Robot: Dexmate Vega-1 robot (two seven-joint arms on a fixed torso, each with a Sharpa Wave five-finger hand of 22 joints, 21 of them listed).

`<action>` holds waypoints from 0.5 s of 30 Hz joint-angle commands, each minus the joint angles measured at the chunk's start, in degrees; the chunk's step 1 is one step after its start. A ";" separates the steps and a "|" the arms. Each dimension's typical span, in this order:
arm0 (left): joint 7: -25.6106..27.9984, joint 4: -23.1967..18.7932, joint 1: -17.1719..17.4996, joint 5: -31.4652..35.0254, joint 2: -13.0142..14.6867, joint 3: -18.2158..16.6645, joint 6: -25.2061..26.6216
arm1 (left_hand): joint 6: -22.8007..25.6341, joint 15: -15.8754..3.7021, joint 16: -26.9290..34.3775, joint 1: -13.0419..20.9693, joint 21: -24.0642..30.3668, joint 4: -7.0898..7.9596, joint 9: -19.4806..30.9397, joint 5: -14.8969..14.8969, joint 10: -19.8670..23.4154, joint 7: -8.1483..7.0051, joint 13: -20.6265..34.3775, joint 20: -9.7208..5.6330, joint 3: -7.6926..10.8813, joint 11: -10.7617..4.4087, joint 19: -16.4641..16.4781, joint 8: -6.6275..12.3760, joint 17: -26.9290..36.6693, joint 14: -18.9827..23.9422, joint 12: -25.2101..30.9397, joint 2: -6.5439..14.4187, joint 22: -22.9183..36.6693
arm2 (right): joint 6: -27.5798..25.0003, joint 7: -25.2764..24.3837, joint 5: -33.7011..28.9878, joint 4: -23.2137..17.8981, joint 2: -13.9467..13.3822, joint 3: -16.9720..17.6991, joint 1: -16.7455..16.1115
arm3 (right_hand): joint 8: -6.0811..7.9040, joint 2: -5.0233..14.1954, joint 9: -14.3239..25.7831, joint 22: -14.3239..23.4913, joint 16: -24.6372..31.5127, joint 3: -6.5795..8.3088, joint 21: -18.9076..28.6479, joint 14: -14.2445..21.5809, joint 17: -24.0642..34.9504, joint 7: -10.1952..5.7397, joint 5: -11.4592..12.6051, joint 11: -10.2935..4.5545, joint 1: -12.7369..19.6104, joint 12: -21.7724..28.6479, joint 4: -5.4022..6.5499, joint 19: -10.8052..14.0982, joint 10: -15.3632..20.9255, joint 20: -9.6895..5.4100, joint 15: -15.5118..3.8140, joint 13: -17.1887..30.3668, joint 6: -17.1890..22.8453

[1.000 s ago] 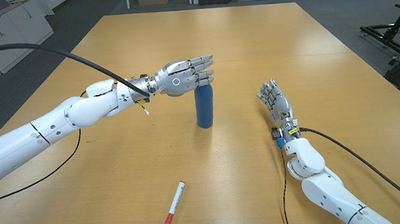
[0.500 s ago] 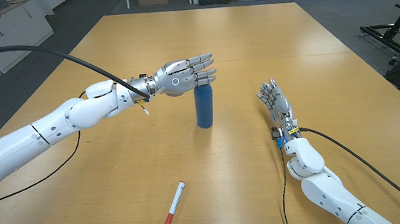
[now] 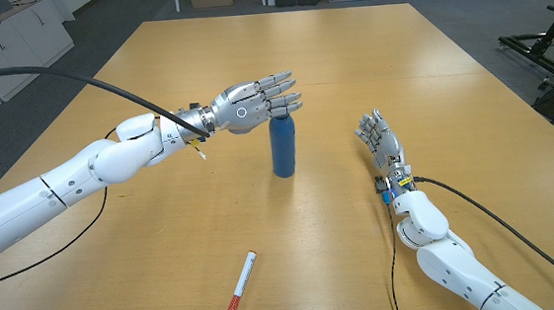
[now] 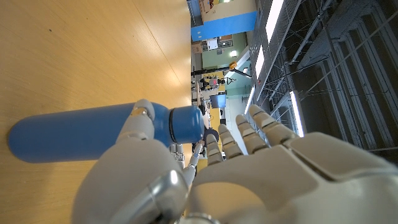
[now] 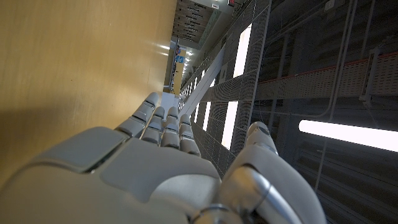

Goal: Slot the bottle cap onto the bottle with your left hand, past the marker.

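Overhead, left robot hand (image 3: 253,101) spread above bottle (image 3: 282,147); wrist view shows cap (image 4: 185,122) seated.

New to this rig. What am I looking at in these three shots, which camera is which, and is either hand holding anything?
It is a robot with two arms standing at a wooden table, each arm ending in a hand with fingers. One picture comes from a camera on its head, looking down; the other two come from cameras on the wrists, looking along the palm of each hand, so they appear turned. A blue bottle stands upright mid-table with its cap on. The left hand is at the bottle's top, fingers spread, gripping nothing. The right hand waits apart, open and empty. A red and white marker lies nearer the robot.
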 commanded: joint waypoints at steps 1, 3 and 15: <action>-1.92 -1.30 1.90 -0.14 0.39 -1.40 2.27 | -2.25 -1.99 -0.09 -2.16 -0.06 0.25 0.09 0.54 -2.44 0.75 0.19 -0.04 -0.90 1.30 -1.05 -0.76 0.11 -2.01 0.00 0.01 0.23 | -0.02 -0.42 -0.23 -0.73 -0.23 0.26 -0.60 | -0.04 0.37 0.26 0.32 -0.15 -0.01 -0.16 0.39 0.09 -0.17 0.61 0.16 -0.04 0.09 -0.06 0.48 0.50 -0.13 0.03 0.23 0.36; -1.68 -1.41 2.50 -0.11 0.38 -1.82 3.42 | -3.48 -1.02 0.02 -3.84 -0.09 0.56 0.16 0.58 -4.43 1.32 0.20 0.21 -1.43 2.47 -1.90 -1.26 0.09 -3.54 -0.03 0.21 0.23 | -0.02 -0.46 -0.32 -0.82 -0.31 0.30 -0.71 | -0.05 0.37 0.26 0.32 -0.15 -0.01 -0.17 0.39 0.09 -0.16 0.61 0.18 -0.04 0.07 -0.07 0.49 0.45 -0.15 0.07 0.23 0.33; -0.28 -3.27 7.25 -5.61 2.57 -6.22 8.15 | -4.58 -0.77 0.31 -4.96 -0.10 0.71 0.21 0.61 -5.30 2.13 0.20 0.44 -1.74 2.85 -2.54 -1.70 0.08 -4.01 0.20 0.39 0.24 | -0.43 -0.38 -0.11 -1.08 -0.36 0.20 -0.84 | -0.06 0.37 0.26 0.33 -0.18 -0.01 -0.30 0.39 0.09 -0.11 0.61 0.25 -0.01 0.05 -0.08 0.51 0.45 -0.18 -0.01 0.23 0.30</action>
